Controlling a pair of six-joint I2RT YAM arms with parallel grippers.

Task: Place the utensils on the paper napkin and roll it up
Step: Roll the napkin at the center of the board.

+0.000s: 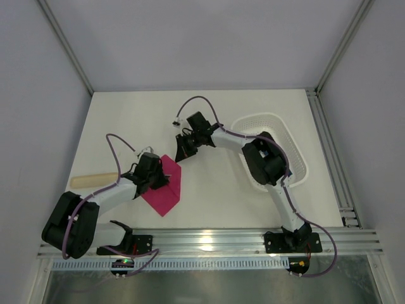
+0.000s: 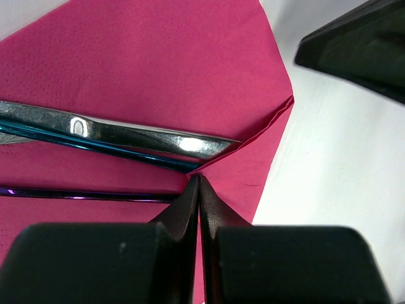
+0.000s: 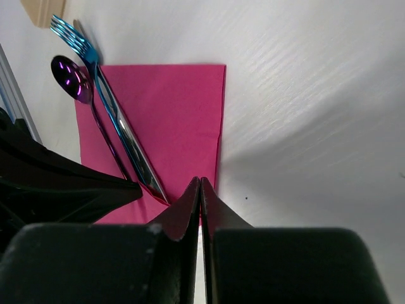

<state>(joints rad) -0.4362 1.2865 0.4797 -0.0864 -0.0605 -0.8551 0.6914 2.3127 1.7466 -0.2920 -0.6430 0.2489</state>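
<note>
The magenta paper napkin lies flat at the table's front left. On it lie the utensils side by side: a glossy purple spoon, its thin handle, and a blue-silver fork and knife. One napkin corner is folded over the handle ends as a raised flap. My left gripper is shut, tips at the flap's edge; whether it pinches paper is unclear. My right gripper is shut and empty above the napkin's edge.
A pale beige flat stick lies left of the napkin. A white perforated basket stands at the right under the right arm. A metal rail runs along the front edge.
</note>
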